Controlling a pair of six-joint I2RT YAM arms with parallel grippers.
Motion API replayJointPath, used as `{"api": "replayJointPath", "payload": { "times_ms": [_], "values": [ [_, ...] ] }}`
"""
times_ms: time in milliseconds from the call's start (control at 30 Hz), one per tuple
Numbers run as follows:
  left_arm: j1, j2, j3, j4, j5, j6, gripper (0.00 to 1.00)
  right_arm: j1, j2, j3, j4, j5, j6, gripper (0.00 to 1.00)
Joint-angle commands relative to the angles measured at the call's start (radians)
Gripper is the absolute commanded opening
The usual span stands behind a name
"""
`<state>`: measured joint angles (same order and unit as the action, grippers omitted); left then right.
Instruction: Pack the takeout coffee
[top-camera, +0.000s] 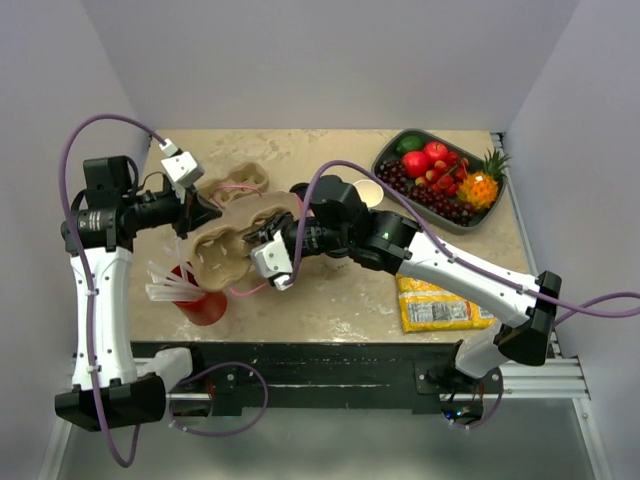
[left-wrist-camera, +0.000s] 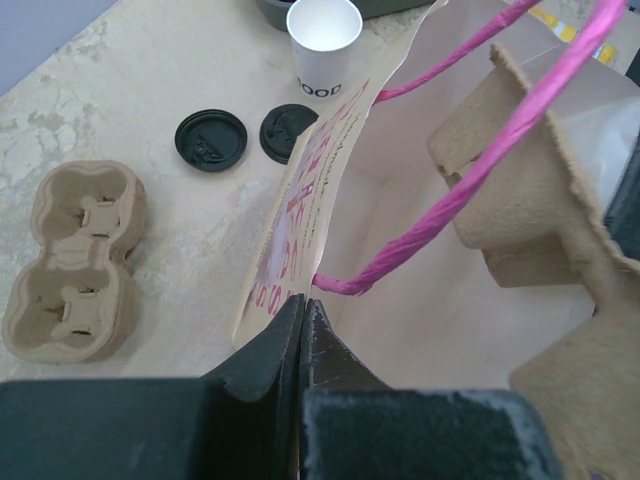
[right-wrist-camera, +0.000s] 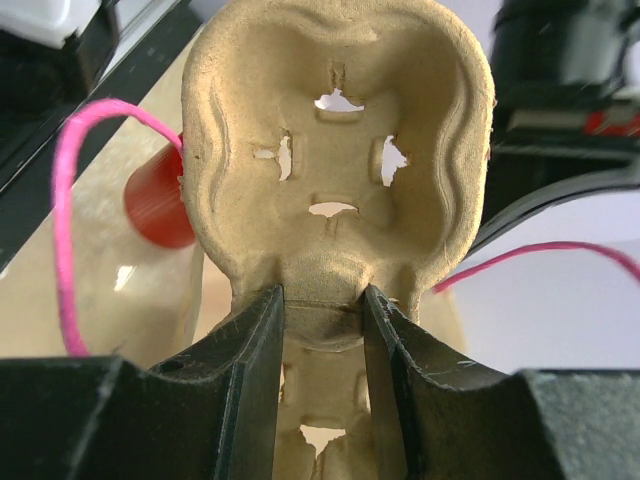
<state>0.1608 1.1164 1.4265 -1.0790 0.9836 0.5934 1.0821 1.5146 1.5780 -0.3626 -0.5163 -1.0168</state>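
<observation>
Lidded coffee isn't in view; probably light, squashy, so hold its side gently; left gripper (left-wrist-camera: 303, 308) pinches the bag (left-wrist-camera: 300, 200), right gripper (right-wrist-camera: 322, 300) the carrier (right-wrist-camera: 330, 130).

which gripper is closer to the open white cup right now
Right. The right gripper, clamped on the cardboard carrier, sits left of the open white cup; the left gripper pinches the edge of the paper bag, farther left.

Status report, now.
Left pincer shut on paper bag rim. Right pincer shut on cup carrier, at bag mouth. Lidded coffee not in view; only lidless cup, two loose lids.
</observation>
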Motion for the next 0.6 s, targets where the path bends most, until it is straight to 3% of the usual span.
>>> {"api": "replayJointPath", "payload": {
  "times_ms": [0,267,567],
  "values": [
    [-0.006,-0.066,-0.029,0.073,0.035,-0.053,0.0,0.012,-0.007,0.025,-0.101,0.05,-0.052,0.0],
    [-0.004,-0.075,-0.092,-0.032,0.069,0.022,0.0,0.053,0.019,0.056,-0.151,0.174,-0.06,0.0],
    [-0.006,-0.133,-0.109,0.002,0.061,-0.064,0.0,0.113,0.088,0.16,-0.278,0.288,-0.052,0.0]
  ]
}}
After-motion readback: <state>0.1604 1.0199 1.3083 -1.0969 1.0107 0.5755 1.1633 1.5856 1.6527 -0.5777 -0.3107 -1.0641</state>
